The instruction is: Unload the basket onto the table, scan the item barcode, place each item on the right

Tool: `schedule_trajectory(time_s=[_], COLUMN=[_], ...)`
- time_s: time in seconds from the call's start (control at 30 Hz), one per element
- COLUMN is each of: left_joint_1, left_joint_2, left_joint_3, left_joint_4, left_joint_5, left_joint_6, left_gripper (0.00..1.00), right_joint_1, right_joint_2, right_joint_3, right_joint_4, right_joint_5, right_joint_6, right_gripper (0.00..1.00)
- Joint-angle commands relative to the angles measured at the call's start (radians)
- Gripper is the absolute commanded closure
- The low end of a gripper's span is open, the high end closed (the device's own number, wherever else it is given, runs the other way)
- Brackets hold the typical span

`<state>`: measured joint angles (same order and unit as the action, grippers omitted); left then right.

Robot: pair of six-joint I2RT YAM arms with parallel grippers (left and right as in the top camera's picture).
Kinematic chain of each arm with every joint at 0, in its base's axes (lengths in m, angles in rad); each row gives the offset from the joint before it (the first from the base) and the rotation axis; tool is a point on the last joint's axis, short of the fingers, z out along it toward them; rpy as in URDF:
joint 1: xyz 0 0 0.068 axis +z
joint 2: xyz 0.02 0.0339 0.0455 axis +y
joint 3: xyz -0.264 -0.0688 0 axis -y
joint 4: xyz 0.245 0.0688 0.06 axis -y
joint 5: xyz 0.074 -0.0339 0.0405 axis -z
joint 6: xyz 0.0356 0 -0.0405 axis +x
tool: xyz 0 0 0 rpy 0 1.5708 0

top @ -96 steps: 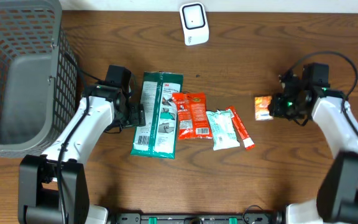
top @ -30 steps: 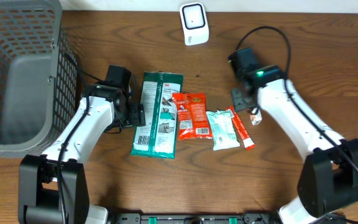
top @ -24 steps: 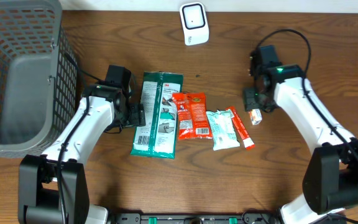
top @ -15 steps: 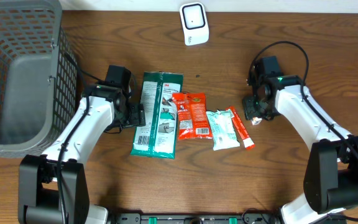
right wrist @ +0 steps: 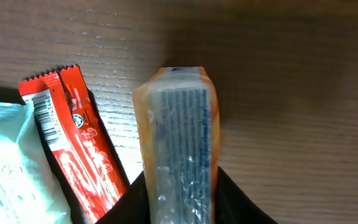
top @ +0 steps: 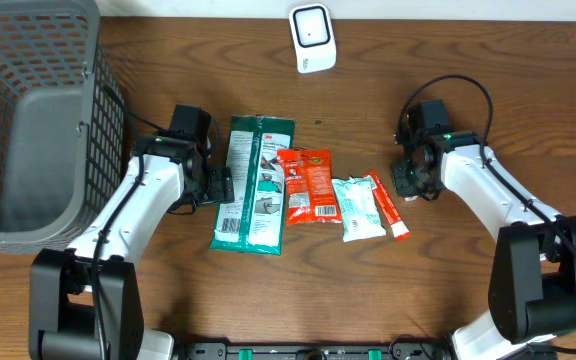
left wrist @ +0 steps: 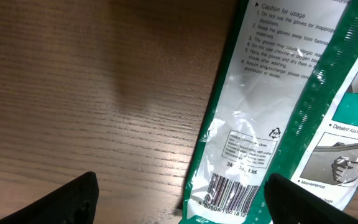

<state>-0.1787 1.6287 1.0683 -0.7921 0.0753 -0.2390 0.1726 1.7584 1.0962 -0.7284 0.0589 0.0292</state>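
Observation:
A small orange packet [right wrist: 180,137] with blue print stands on edge between the fingers [right wrist: 238,199] of my right gripper [right wrist: 180,202], which is shut on its two sides. Seen from overhead, that gripper [top: 413,182] sits just right of the row of items and hides the packet. My left gripper [left wrist: 185,208] is open and hovers over the barcode [left wrist: 229,193] end of a green glove packet [left wrist: 272,112]; from overhead this gripper [top: 220,186] is at the left edge of that packet [top: 253,185]. A white scanner [top: 311,38] stands at the table's far edge.
A red snack packet [top: 306,185], a pale teal packet [top: 356,208] and a red stick sachet [top: 388,205] lie in a row mid-table. The sachet [right wrist: 73,143] lies just left of the held packet. A grey mesh basket [top: 28,120] fills the far left.
My right gripper has moved left and down over the orange packet on the table, and its jaws have narrowed onto it. The left arm has not moved.

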Motion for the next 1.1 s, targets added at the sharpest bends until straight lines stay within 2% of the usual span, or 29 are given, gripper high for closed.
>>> schedule_trajectory(time_s=[0.0, 0.1, 0.17, 0.23, 0.47, 0.63, 0.77, 0.93, 1.07], left_joint_1=[0.000, 0.000, 0.000, 0.000, 0.000, 0.000, 0.000, 0.000, 0.000], left_joint_2=[-0.001, -0.001, -0.001, -0.001, -0.001, -0.001, -0.001, -0.001, -0.001], left_joint_3=[0.004, 0.004, 0.004, 0.004, 0.004, 0.004, 0.004, 0.004, 0.004], left_joint_4=[-0.003, -0.003, -0.003, -0.003, -0.003, -0.003, -0.003, -0.003, -0.003], left_joint_5=[-0.008, -0.008, -0.009, -0.009, -0.009, -0.009, -0.008, -0.009, -0.009], left_joint_6=[-0.003, -0.003, -0.003, -0.003, -0.003, -0.003, -0.003, -0.003, -0.003], left_gripper=[0.14, 0.14, 0.14, 0.14, 0.14, 0.14, 0.14, 0.14, 0.13], right_joint_1=[0.006, 0.006, 0.006, 0.007, 0.019, 0.020, 0.020, 0.020, 0.020], right_joint_2=[-0.022, -0.033, -0.040, -0.040, -0.040, -0.040, -0.040, -0.072, -0.164], right_joint_3=[-0.004, -0.004, -0.004, -0.004, -0.004, -0.004, -0.004, 0.011, 0.050], right_joint_4=[0.002, 0.003, 0.003, 0.007, 0.027, 0.026, 0.026, 0.010, -0.034], right_joint_5=[0.011, 0.016, 0.023, 0.022, 0.022, 0.021, 0.021, 0.006, 0.003], right_joint_6=[-0.008, -0.009, -0.012, -0.032, -0.046, -0.045, -0.045, -0.045, -0.014], right_gripper=[0.74, 0.73, 0.65, 0.62, 0.65, 0.73, 0.89, 0.94, 0.99])
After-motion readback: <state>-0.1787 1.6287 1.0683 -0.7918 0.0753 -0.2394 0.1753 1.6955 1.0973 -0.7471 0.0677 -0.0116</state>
